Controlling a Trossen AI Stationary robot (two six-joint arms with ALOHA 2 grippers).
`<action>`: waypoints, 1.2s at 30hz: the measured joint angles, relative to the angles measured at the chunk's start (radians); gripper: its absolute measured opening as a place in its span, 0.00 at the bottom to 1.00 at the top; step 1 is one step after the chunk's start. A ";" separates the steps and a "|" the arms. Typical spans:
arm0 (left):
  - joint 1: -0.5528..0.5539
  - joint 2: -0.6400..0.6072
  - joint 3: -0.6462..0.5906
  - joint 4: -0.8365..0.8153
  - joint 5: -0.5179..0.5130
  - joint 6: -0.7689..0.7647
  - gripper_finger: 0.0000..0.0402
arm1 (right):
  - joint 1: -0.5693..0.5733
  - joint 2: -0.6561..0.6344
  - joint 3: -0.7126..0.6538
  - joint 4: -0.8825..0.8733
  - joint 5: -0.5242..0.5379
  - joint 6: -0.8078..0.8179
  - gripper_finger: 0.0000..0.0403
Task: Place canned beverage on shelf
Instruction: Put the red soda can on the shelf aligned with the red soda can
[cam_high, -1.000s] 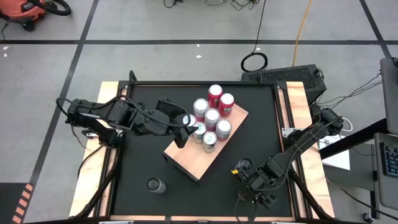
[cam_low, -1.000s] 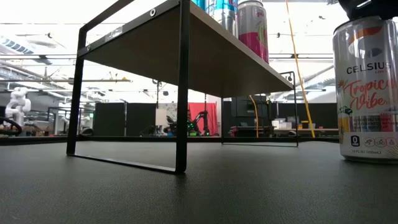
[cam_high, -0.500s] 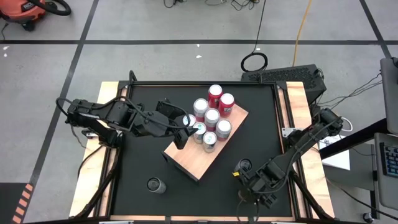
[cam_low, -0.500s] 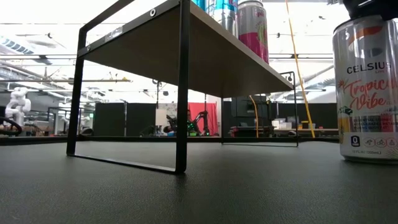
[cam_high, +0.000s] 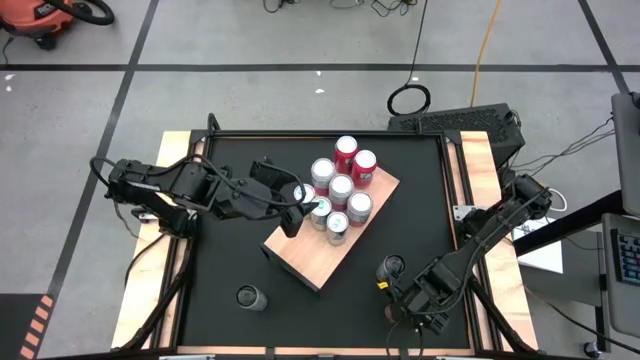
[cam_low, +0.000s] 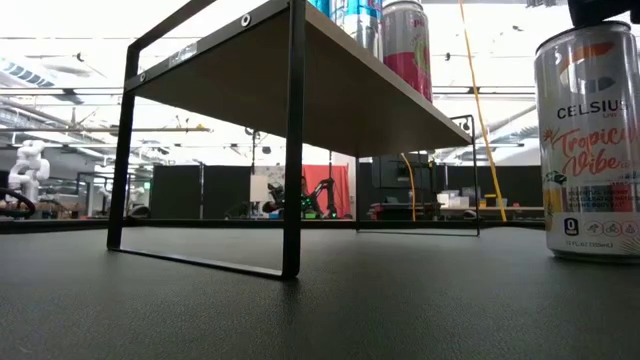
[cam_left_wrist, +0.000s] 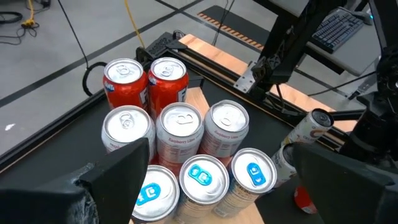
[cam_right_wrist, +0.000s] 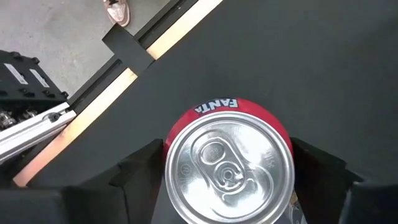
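Note:
A tan wooden shelf (cam_high: 310, 255) on black legs (cam_low: 291, 150) stands mid-table, with several cans (cam_left_wrist: 180, 127) upright on its far half. My left gripper (cam_high: 298, 212) hovers open above those cans, its fingers (cam_left_wrist: 121, 171) spread wide and touching nothing. A red Fanta can (cam_right_wrist: 228, 165) stands upright on the black table near the near right corner. My right gripper (cam_right_wrist: 228, 155) points down over it, open, one finger on either side. In the high view this gripper (cam_high: 405, 300) hides the red can. My right gripper comes from above, pointing down. One finger (cam_right_wrist: 140, 177) stands at each side of the red can's wall, below its rim (cam_right_wrist: 171, 134). I cannot tell whether the fingers touch it. The can stands upright on the table.
A white Celsius can (cam_high: 391, 266) stands on the table just beside my right gripper, large at the right of the low view (cam_low: 590, 150). A dark can (cam_high: 248, 297) stands near the near left corner. Wooden rails (cam_high: 478, 170) border the table. A person's shoe (cam_right_wrist: 116, 9) shows on the floor.
My right gripper has rolled a little at the wrist above the red can, staying almost in the same place.

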 joint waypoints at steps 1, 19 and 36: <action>0.000 0.000 0.000 0.000 -0.003 0.000 0.98 | 0.000 0.000 0.000 0.000 0.000 -0.007 0.68; -0.006 0.000 0.000 0.011 -0.012 -0.003 0.98 | -0.003 0.007 0.165 -0.096 0.053 -0.025 0.67; -0.024 0.000 0.000 0.011 -0.012 -0.056 0.98 | -0.013 -0.055 0.193 -0.166 0.054 0.098 0.67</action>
